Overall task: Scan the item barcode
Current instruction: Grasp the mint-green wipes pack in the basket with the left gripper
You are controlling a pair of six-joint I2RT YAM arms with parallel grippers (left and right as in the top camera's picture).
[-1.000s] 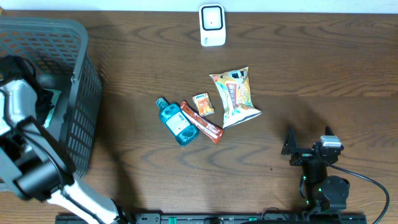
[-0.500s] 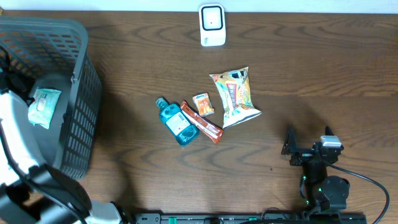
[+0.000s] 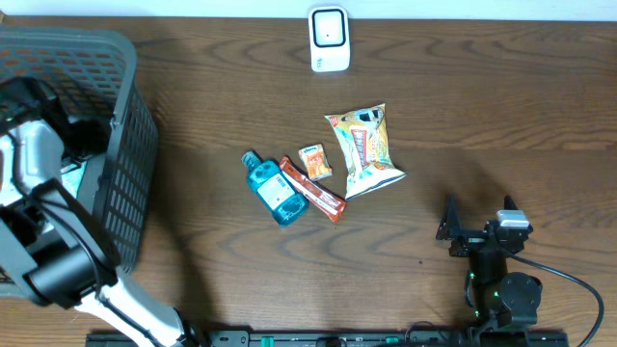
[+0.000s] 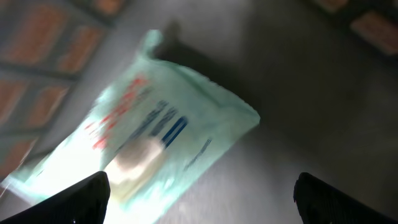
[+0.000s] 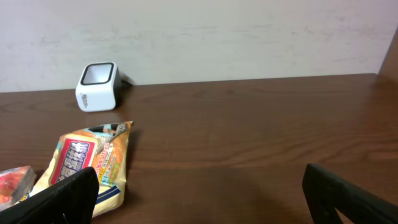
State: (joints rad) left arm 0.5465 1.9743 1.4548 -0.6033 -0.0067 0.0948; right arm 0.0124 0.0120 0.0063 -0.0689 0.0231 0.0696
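L pincer [image 4: 200, 186] hangs spread wide inside the grey basket [image 3: 125, 193], just above a pale green packet [image 4: 143, 149] lying loose on the basket floor. R pincer [image 5: 200, 180], likewise spread, sits well above the worktop [image 3: 482, 125], well apart from the white scanner [image 3: 329, 39] at the far edge.

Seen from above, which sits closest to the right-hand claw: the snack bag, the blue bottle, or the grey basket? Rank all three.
Measured from the right gripper:
1. Snack bag, up and to the left, mid-table.
2. Blue bottle, further left.
3. Grey basket, at the far left edge.
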